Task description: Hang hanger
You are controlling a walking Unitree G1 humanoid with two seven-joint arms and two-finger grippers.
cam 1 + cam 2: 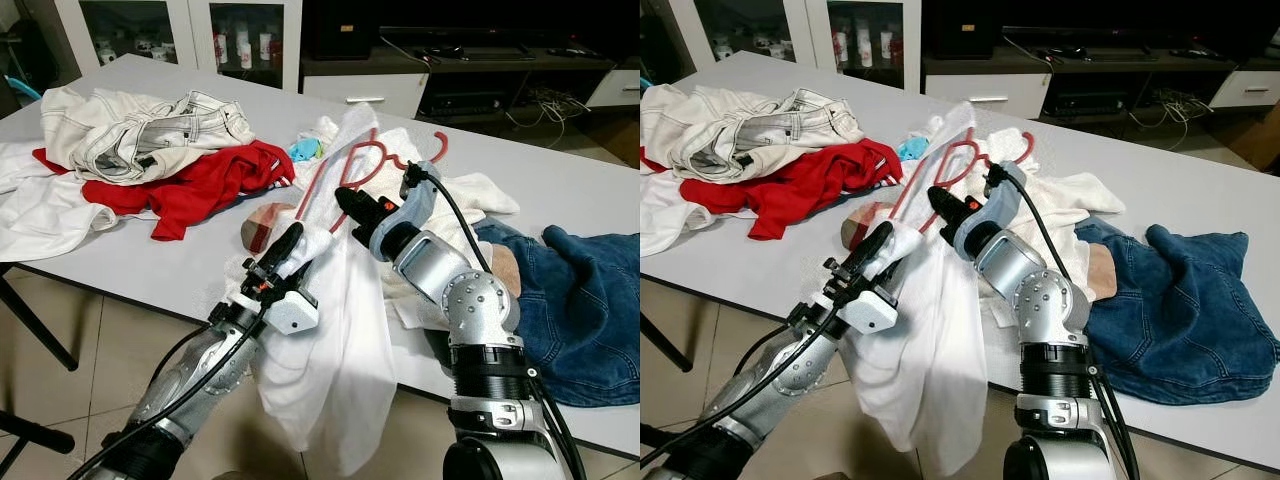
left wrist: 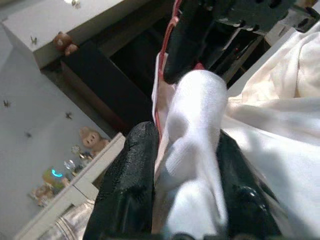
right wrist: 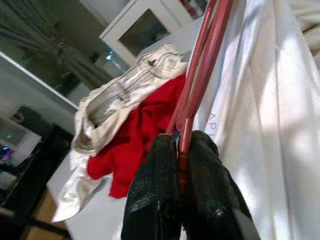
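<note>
Table: I see a white tabletop (image 1: 150, 255) running across the head views, its near edge just ahead of both arms; dark legs show under its left end.
Floor: pale tile (image 1: 60, 400) below the table edge.
Room: white glass-door cabinets (image 1: 245, 40) behind the table with small items on the shelves; to their right a low dark media unit (image 1: 470, 85) with cables trailing beside it.
Hanger: red hanger (image 1: 345, 170) held up over the middle of the table, its hook end toward the far side, its thin arms sloping down to the right gripper.
Right gripper: right gripper (image 3: 181, 170) has its two black fingers pressed together on the hanger's red wire; the wrist view shows the wire running up from between them.
White garment: white garment (image 1: 335, 370) drapes over the hanger and hangs down past the table edge between the two arms.
Left gripper: left gripper (image 2: 185, 150) pinches a bunched fold of the white garment, the cloth filling the gap between its fingers, just below the right gripper.
Other laundry: cream jeans (image 1: 140, 130) lying on a red garment (image 1: 200, 190) at the table's left; more white cloth (image 1: 40, 210) at the far left edge; blue denim (image 1: 580, 300) on the right side; a small light-blue item (image 1: 305, 150) near the hanger.
</note>
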